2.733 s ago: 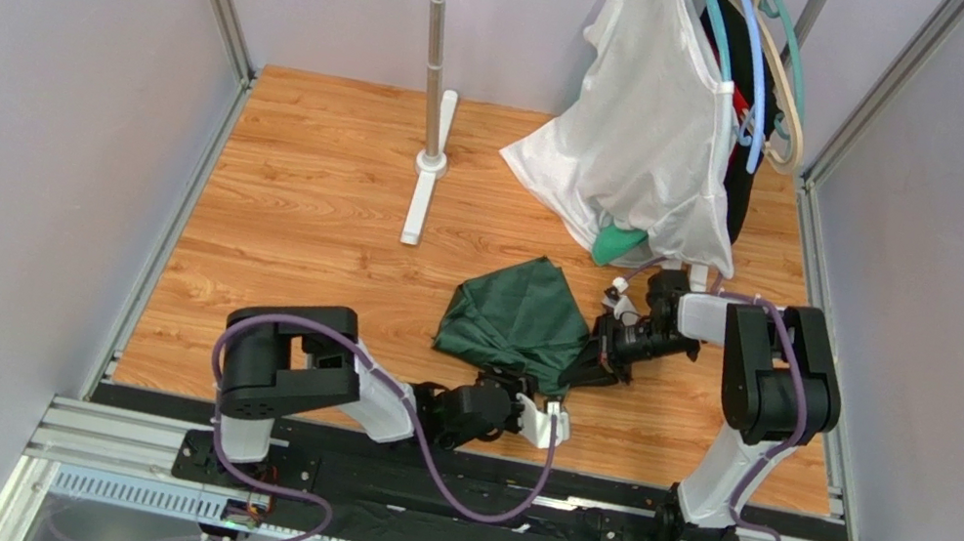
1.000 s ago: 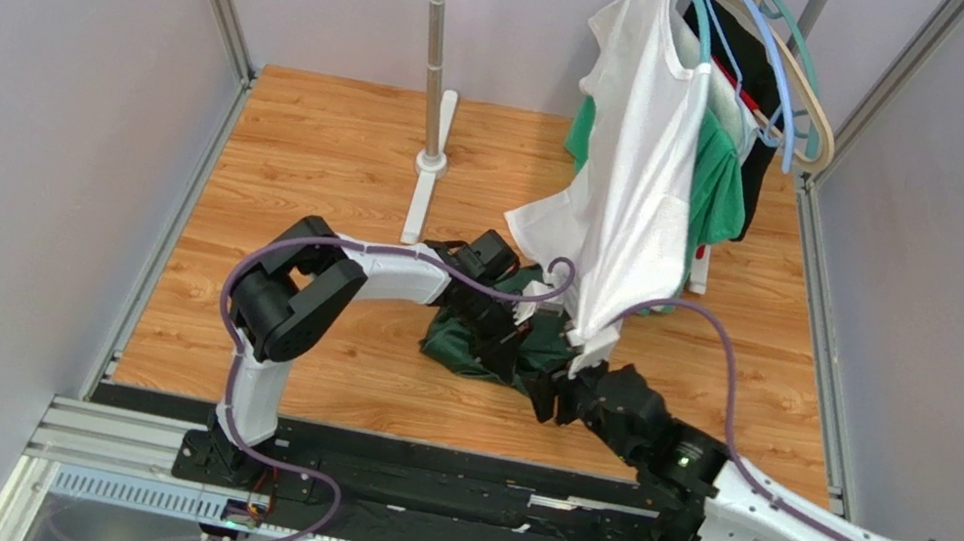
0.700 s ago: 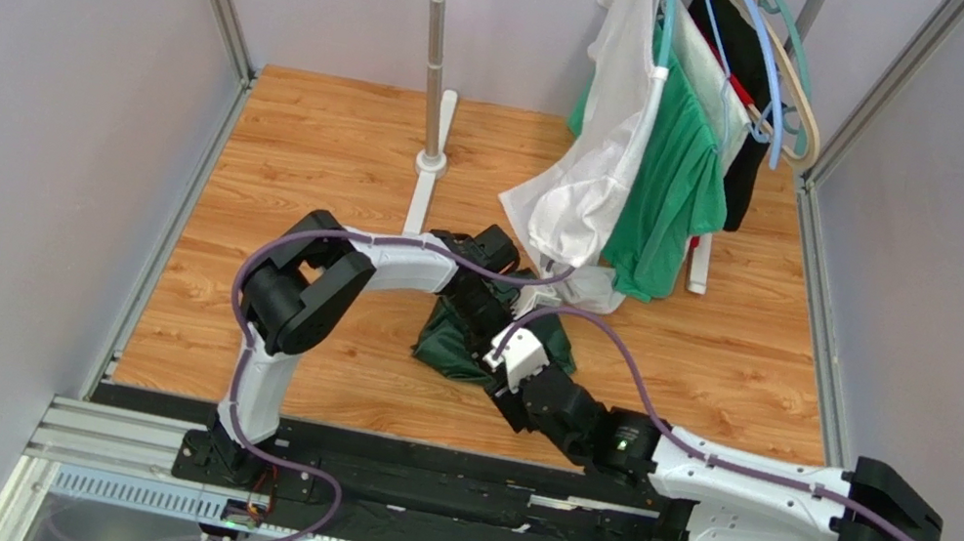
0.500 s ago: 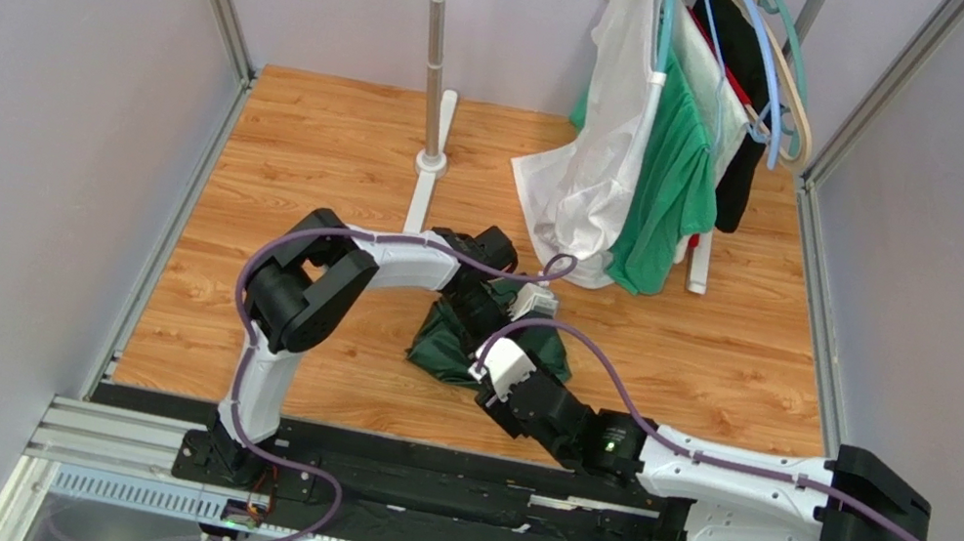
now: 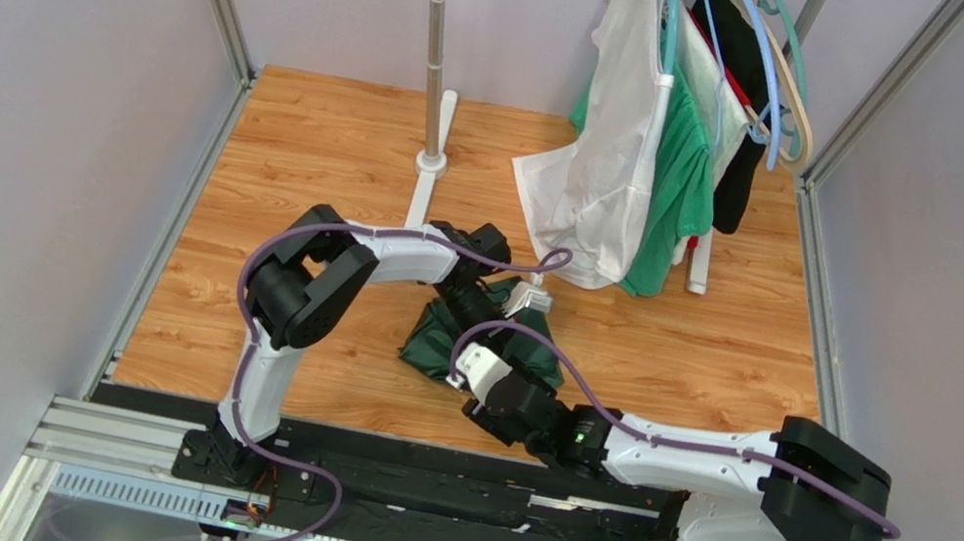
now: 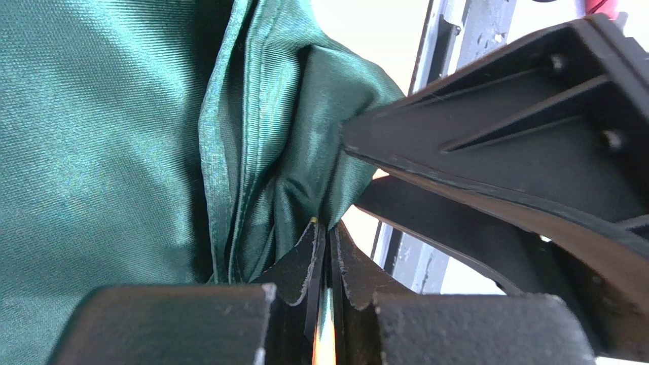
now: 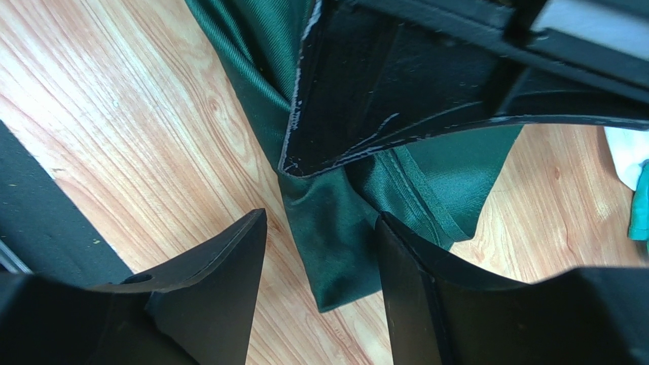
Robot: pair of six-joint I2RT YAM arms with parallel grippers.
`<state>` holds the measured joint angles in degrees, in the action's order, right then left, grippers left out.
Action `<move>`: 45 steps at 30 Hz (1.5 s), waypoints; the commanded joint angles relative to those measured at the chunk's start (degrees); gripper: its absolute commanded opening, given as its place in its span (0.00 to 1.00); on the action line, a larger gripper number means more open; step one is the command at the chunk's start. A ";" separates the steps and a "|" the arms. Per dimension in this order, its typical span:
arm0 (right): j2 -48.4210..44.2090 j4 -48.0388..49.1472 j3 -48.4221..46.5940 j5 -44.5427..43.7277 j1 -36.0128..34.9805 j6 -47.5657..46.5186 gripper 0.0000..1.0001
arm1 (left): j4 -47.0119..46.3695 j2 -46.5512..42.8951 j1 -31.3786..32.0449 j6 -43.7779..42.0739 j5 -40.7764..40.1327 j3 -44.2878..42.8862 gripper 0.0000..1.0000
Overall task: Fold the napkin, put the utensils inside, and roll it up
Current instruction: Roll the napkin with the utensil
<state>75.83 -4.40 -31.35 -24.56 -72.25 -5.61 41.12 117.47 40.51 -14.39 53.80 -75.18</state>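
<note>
Dark green cloth napkin (image 6: 114,152) is being pinched tight by left gripper (image 6: 326,232); right gripper (image 7: 320,224) is being held spread, empty, over its corner. Folding stage; corner grab likely needed next.

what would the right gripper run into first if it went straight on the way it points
Most likely the napkin: the open right gripper points at its folded edge on the table, with the left gripper just beyond. Depth is unclear.
</note>
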 commanded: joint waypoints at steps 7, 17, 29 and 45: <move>5.46 3.26 -3.27 -1.81 0.00 -1.69 0.57 | 3.17 -0.14 -0.26 -2.92 3.59 -2.34 0.09; 7.66 -0.25 -4.77 1.79 2.11 3.14 0.18 | 2.91 0.57 -0.43 -2.05 3.51 -2.34 0.30; 7.40 -2.27 -4.86 8.82 4.30 4.90 0.01 | -14.30 -7.34 -8.77 8.85 -2.99 2.05 0.91; 4.14 -3.15 -3.62 35.35 18.18 5.25 0.00 | -40.76 -18.50 -15.81 20.54 -6.17 16.97 0.95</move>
<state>79.44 -5.82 -34.87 0.60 -57.25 -1.61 10.68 100.66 25.54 2.66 46.41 -62.43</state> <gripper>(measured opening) 0.138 0.953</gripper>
